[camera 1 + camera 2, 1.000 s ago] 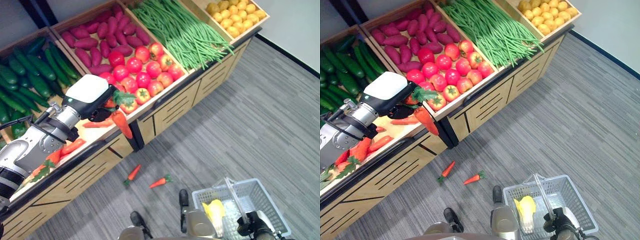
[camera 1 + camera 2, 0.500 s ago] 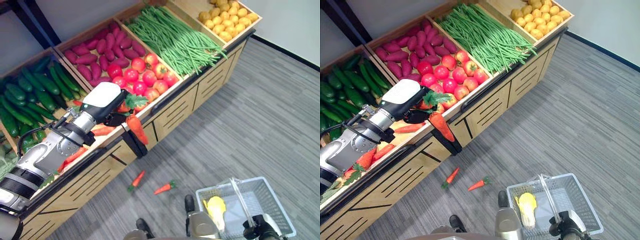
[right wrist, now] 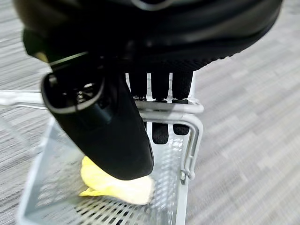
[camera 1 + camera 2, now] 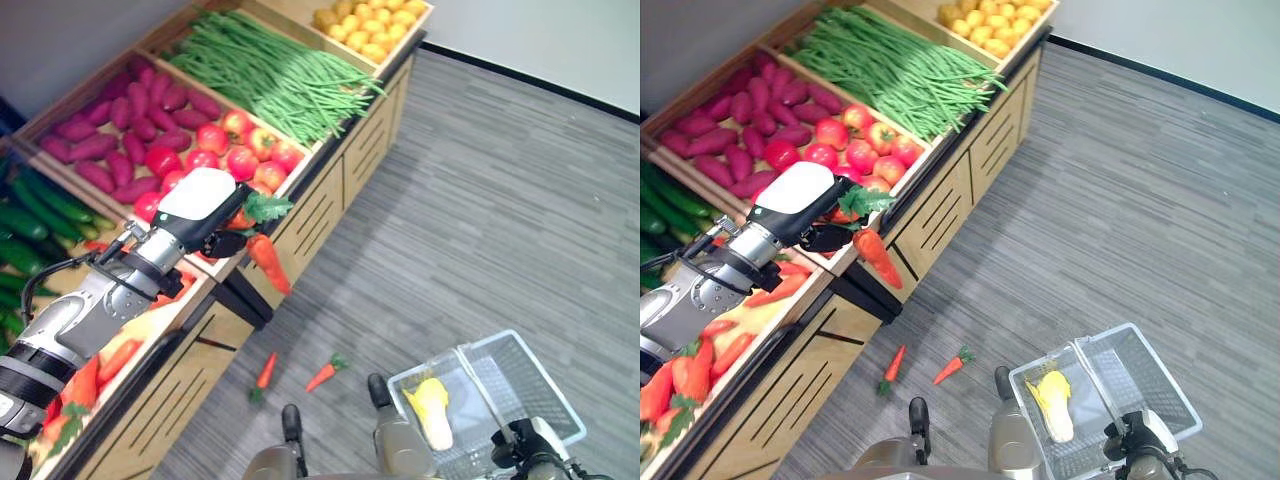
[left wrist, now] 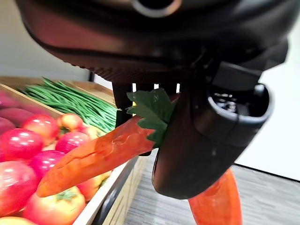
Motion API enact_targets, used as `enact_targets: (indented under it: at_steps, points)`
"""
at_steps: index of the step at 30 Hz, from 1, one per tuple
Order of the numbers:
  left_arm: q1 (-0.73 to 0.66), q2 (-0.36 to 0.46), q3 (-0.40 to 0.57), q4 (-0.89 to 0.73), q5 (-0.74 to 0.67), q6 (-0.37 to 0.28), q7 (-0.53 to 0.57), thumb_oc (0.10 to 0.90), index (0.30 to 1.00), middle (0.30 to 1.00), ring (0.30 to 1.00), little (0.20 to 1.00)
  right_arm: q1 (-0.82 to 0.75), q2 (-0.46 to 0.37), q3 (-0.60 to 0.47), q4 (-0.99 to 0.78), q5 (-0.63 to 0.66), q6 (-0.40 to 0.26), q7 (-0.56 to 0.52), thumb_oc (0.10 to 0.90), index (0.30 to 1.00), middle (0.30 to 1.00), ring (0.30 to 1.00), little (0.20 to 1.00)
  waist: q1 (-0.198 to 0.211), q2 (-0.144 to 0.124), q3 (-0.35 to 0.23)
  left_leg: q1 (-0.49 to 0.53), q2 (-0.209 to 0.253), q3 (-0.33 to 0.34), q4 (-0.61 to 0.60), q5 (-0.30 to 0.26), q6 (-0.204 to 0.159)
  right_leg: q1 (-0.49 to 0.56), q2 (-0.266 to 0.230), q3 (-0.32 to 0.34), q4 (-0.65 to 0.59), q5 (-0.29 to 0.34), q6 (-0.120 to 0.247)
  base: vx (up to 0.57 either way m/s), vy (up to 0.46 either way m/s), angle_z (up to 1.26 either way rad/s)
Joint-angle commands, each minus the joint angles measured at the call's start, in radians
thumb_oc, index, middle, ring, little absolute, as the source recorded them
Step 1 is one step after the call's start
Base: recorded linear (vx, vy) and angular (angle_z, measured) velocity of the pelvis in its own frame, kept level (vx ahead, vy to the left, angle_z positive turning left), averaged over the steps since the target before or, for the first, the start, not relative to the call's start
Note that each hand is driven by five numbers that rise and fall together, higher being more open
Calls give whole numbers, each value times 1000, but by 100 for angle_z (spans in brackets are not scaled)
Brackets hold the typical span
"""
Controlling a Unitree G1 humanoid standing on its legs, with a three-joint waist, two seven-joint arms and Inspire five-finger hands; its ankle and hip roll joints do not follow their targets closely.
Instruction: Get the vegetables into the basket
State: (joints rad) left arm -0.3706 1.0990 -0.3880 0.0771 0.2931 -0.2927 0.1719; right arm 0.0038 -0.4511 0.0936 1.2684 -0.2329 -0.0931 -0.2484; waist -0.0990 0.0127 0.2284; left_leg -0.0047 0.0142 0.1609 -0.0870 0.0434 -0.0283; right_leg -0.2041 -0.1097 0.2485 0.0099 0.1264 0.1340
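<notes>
My left hand (image 4: 198, 204) is shut on two orange carrots with green tops, held just past the front edge of the wooden shelf. One carrot (image 4: 268, 262) hangs point down over the floor; the other carrot (image 5: 93, 157) lies across the fingers. My right hand (image 3: 108, 126) is curled round the handle of the light grey plastic basket (image 4: 548, 383), low at my right. A yellow leafy vegetable (image 4: 430, 408) lies inside the basket. Two small carrots (image 4: 264, 370) (image 4: 325, 372) lie on the grey floor below the shelf.
The shelf holds bins of tomatoes (image 4: 240, 155), green beans (image 4: 270, 70), purple sweet potatoes (image 4: 120, 120), cucumbers (image 4: 30, 215), yellow fruit (image 4: 365, 25) and more carrots (image 4: 110, 355). Grey carpet (image 4: 500, 200) stretches to the right of the shelf.
The whole view has swung, so the shelf sits further left. My left hand keeps both carrots and has come slightly outward over the shelf's front edge. The basket stays in my right hand.
</notes>
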Motion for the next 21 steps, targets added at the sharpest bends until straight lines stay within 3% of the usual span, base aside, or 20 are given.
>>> enact_targets:
  at_steps: [1,5,6,8,12,16,17,20,21]
  points:
    - [-92,59,172,-44,-51,-32,77,400,300,300,300,300,15,-57,2,2,10,5,-40,400,300,300,300,300,-8,-18,-32,-36,21,35,65,-29,-19,11,1,-23,69,-27,53,-19,116,-53]
    - [-79,66,188,-48,-32,-34,81,400,300,300,300,300,6,-44,0,-1,10,4,-44,400,300,300,300,300,-17,-38,-18,-30,1,103,60,-39,-4,-35,-18,-8,64,48,92,-114,182,-38]
    - [-65,69,204,-47,-31,-29,87,400,300,300,300,300,-3,-35,-2,-6,16,1,-47,400,300,300,300,300,12,-29,-5,-34,22,137,67,-42,0,-38,-51,-145,120,1,68,-142,73,-78]
    - [-49,73,224,-46,-28,-27,86,400,300,300,300,300,-5,-32,-3,-9,14,-1,-49,400,300,300,300,300,18,-23,-8,-41,40,160,74,-37,-2,-15,-74,-232,167,-37,54,-134,62,-95]
    - [-41,80,237,-47,-27,-23,81,400,300,300,300,300,-1,-32,-5,-2,12,0,-54,400,300,300,300,300,29,-27,-23,-46,52,192,77,-32,0,26,-80,-256,205,-74,48,-90,19,-47]
    - [-25,86,251,-51,-26,-19,75,400,300,300,300,300,1,-35,-11,-3,9,7,-54,400,300,300,300,300,61,-45,-48,-50,58,240,79,-27,-10,86,-110,-312,138,-56,61,-46,-64,-46]
    - [-9,87,263,-58,-25,-19,73,400,300,300,300,300,-3,-35,-8,-9,-3,10,-59,400,300,300,300,300,75,-52,-51,-49,66,267,79,-19,-18,90,-116,-356,99,-46,63,-16,-111,-61]
    - [3,89,271,-59,-20,-18,74,400,300,300,300,300,0,-32,-5,-10,-6,11,-58,400,300,300,300,300,74,-52,-54,-49,73,277,80,-12,-22,93,-110,-363,82,-50,63,-4,-101,-35]
    - [12,80,273,-60,-22,-20,71,400,300,300,300,300,12,-31,-2,-15,-8,10,-55,400,300,300,300,300,65,-47,-59,-48,87,290,67,15,-38,100,-85,-358,48,-61,56,14,-183,-11]
